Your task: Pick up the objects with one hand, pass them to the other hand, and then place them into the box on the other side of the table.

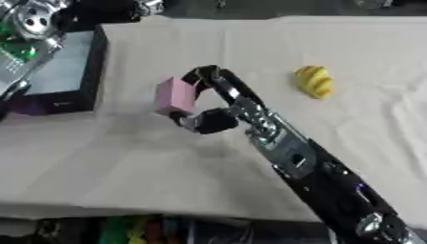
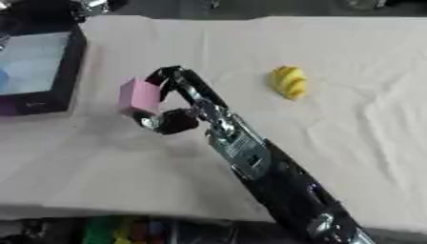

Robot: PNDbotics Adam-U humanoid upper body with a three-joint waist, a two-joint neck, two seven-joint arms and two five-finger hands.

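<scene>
While the right hand (image 1: pixel 218 102) fingers pinch a pink block (image 1: pixel 174 96), the box (image 1: pixel 93 71) interior looks pale.

Black right arm (image 1: pixel 333 186) with silver joints, black fingers (image 1: pixel 218 81).

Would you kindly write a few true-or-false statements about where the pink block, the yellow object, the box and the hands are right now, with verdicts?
1. The right hand pinches the pink block. True.
2. The yellow object lies inside the box. False: it lies on the table cloth, right of the hand.
3. The box sits at the table's left side. True.
4. The left hand holds the pink block. False: it is over the box, apart from the block.
5. The pink block is green. False: it is pink.
</scene>
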